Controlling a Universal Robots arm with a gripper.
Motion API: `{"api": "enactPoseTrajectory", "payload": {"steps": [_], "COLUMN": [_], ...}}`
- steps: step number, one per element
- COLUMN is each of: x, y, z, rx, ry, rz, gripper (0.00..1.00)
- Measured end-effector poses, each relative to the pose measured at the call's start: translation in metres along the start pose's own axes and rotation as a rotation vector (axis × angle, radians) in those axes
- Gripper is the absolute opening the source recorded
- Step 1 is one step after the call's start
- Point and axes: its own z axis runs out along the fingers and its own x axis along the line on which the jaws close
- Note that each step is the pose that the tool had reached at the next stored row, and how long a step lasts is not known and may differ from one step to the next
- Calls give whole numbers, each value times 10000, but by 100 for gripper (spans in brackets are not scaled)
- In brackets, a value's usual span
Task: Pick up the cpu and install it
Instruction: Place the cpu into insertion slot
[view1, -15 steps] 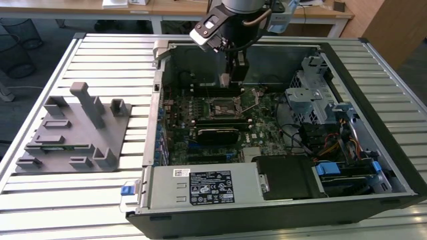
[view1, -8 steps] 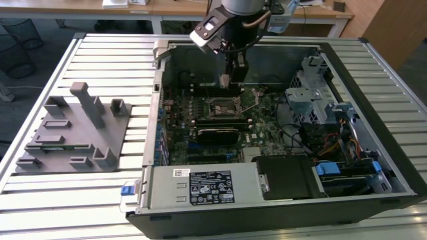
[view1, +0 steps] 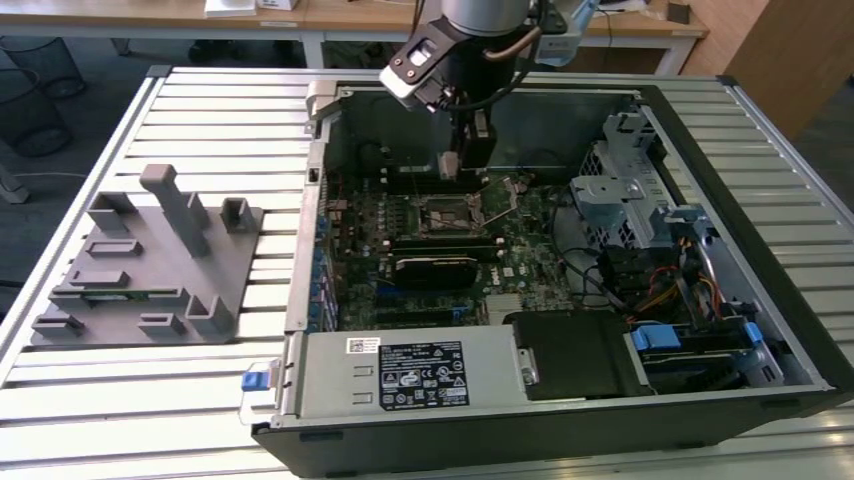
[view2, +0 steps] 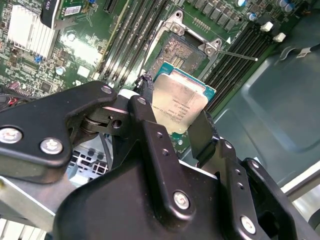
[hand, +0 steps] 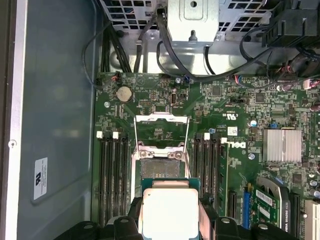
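Note:
The cpu (view2: 178, 101), a small square chip with a silvery top and pale rim, sits between the black fingers (view2: 145, 107) of my gripper (view2: 175, 119), which is shut on its two opposite edges. In the first wrist view the cpu (hand: 170, 211) hangs just short of the open motherboard socket (hand: 160, 168), whose metal frame (hand: 161, 125) is flipped up. The socket (view2: 183, 49) lies bare beyond the chip in the second wrist view too. In the exterior view my gripper (view1: 463, 168) points down inside the computer case (view1: 310, 200), slightly behind the socket (view1: 450, 212).
A grey plastic holder block (view1: 147, 265) with upright posts lies on the slatted table at the exterior view's left. Inside the case are memory slots (hand: 111, 175) beside the socket, a silver drive cage (view1: 621, 190), loose cables (view1: 641, 280) and a power supply (view1: 400, 375) at the front.

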Motion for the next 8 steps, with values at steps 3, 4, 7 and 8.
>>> {"api": "enactPoseTrajectory", "payload": {"steps": [3, 4, 7, 8], "x": [-1, -1, 0, 7], "y": [0, 0, -1, -2], "z": [25, 38, 74, 82], "rx": [1, 0, 0, 1], "ry": [0, 0, 6, 4], "rz": [0, 0, -5, -9], "gripper": [53, 53, 53, 53]}}
